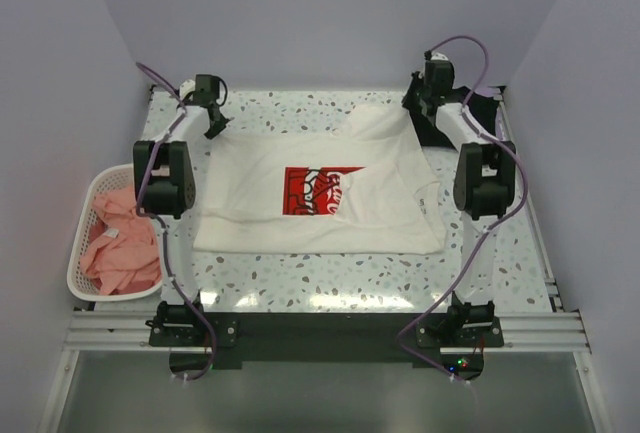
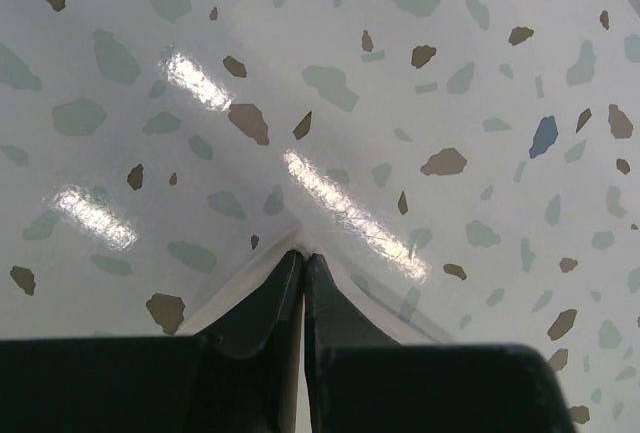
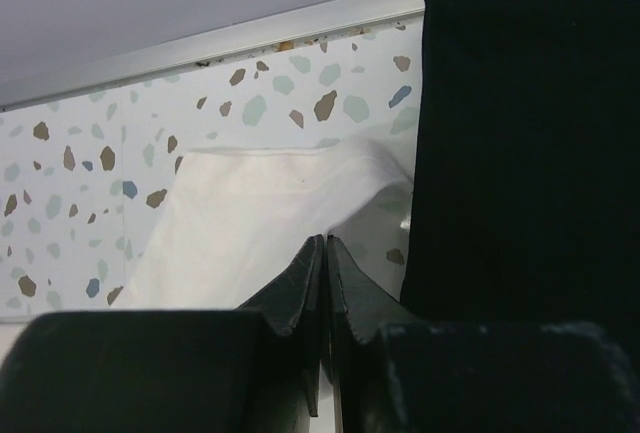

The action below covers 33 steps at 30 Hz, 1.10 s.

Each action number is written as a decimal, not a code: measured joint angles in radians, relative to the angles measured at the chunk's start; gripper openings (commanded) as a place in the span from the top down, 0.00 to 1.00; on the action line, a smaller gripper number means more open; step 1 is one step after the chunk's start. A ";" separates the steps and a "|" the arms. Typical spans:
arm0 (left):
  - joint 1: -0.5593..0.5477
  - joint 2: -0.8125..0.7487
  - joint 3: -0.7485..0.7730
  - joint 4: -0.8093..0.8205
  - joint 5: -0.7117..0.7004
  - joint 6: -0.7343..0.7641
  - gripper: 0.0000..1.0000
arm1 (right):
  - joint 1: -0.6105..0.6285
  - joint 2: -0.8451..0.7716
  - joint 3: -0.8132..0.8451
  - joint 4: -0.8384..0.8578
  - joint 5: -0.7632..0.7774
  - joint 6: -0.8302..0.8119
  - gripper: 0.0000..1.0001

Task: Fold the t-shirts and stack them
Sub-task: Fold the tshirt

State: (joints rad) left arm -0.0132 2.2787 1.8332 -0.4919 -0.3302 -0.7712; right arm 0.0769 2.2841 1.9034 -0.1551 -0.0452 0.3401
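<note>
The white cloth t-shirt with red square print (image 1: 300, 223) lies flat, just right of the white plastic lattice basket (image 1: 75, 253). The left claw (image 2: 303, 253) and right claw (image 3: 326, 241) each pinch its far edge. Lift both evenly and keep the cloth taut.

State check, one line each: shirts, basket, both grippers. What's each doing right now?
white t-shirt: spread flat on the table, print up, right side lapped over part of the print.
black t-shirt: lying at the far right, not held.
salmon-pink t-shirts: crumpled in the basket.
basket: upright at the table's left edge.
left gripper: shut on the white t-shirt's far left corner.
right gripper: shut on its far right edge.
</note>
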 measured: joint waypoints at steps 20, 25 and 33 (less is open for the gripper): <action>0.043 -0.219 -0.230 0.073 0.067 0.006 1.00 | -0.013 -0.361 -0.384 0.033 0.005 0.040 0.97; 0.044 -0.323 -0.356 0.095 0.073 0.005 1.00 | -0.013 -0.481 -0.504 0.022 0.013 0.079 0.97; 0.044 -0.515 -0.571 0.122 0.079 0.003 1.00 | -0.013 -0.673 -0.721 -0.037 0.060 0.140 0.98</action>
State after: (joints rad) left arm 0.0311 1.7641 1.2625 -0.3702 -0.2508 -0.7677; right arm 0.0639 1.6112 1.1828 -0.1917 0.0151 0.4805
